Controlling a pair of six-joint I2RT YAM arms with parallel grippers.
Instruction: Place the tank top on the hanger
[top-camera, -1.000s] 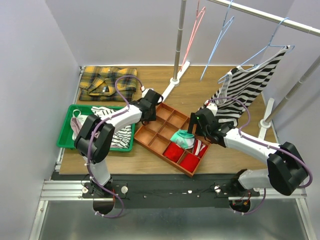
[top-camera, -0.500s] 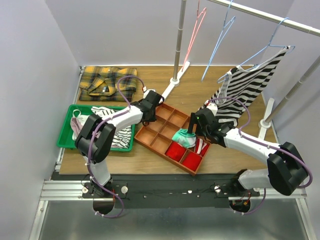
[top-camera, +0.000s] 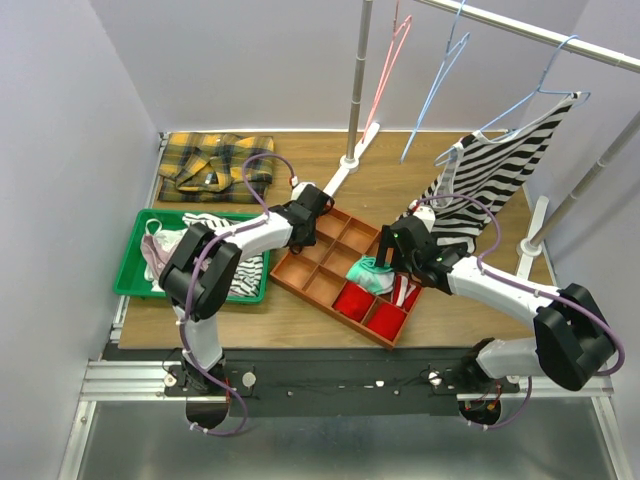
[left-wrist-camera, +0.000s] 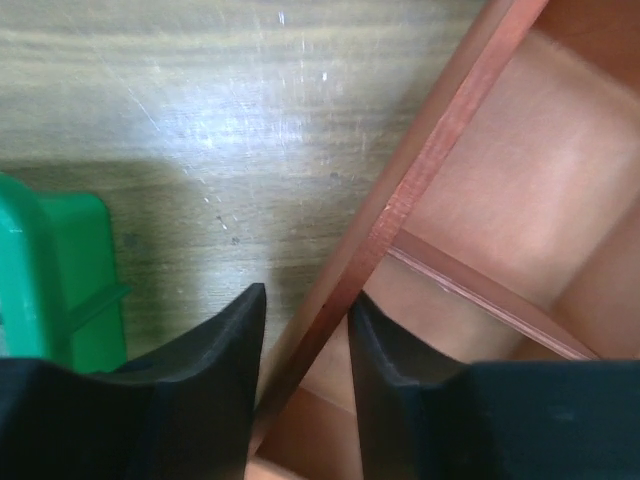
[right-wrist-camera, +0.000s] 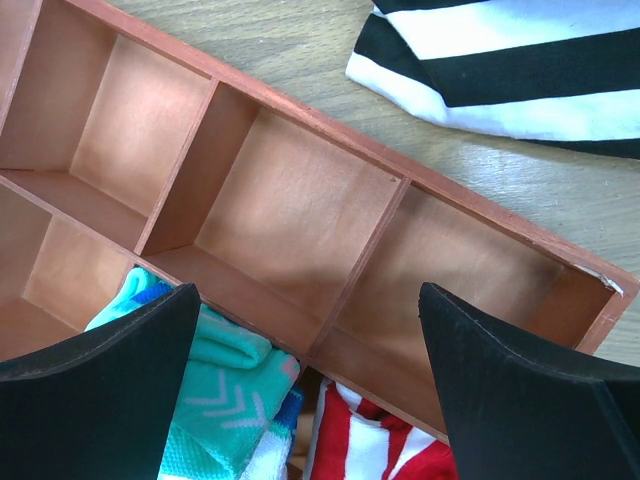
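Note:
The zebra-striped tank top (top-camera: 495, 170) hangs slanted on the pale lavender-blue hanger (top-camera: 540, 88) from the rail at the right. Its lower end rests on the table, and a corner shows in the right wrist view (right-wrist-camera: 520, 60). My left gripper (top-camera: 308, 205) is at the far left edge of the wooden divided tray (top-camera: 320, 278). In the left wrist view the gripper (left-wrist-camera: 307, 295) is partly open around the tray's wall (left-wrist-camera: 440, 140). My right gripper (top-camera: 396, 262) is wide open and empty above the tray's right side (right-wrist-camera: 310, 290), just left of the tank top's lower end.
The tray holds a teal sock (right-wrist-camera: 210, 400) and a red-and-white striped cloth (right-wrist-camera: 380, 450). A green bin (top-camera: 133, 272) with a thin-striped white cloth (top-camera: 215, 250) is at the left. A yellow plaid shirt (top-camera: 213, 165) lies behind it. A pink hanger (top-camera: 385, 75) and a sky-blue hanger (top-camera: 435, 80) hang from the rail beside the pole (top-camera: 358, 90).
My left gripper has moved a little down onto the tray's edge. My right gripper has stayed still over the tray. The tank top has not moved.

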